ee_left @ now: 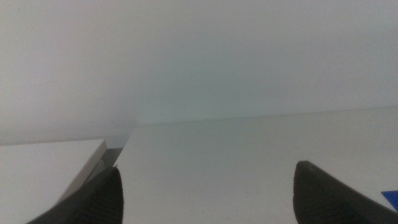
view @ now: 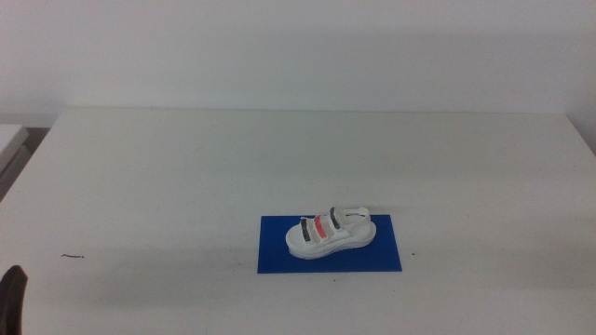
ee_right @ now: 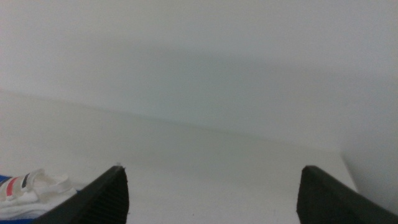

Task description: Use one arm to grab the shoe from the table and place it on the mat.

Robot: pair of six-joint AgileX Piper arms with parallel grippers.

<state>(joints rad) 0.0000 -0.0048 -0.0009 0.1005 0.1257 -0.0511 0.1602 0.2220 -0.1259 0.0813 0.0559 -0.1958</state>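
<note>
The white shoe (view: 330, 233) with black, red and dark straps lies on its sole on the blue mat (view: 279, 256), on the white table (view: 186, 177) a little right of centre near the front. The shoe (ee_right: 28, 188) also shows at the edge of the right wrist view, and a corner of the mat (ee_left: 392, 197) shows in the left wrist view. My left gripper (ee_left: 208, 193) is open and empty; only its dark tip (view: 11, 296) shows at the middle view's bottom left. My right gripper (ee_right: 214, 196) is open and empty, out of the middle view.
A small dark mark (view: 73, 255) lies on the table at the front left. A second white surface (view: 9, 140) stands beyond the table's left edge. A plain white wall rises behind the table.
</note>
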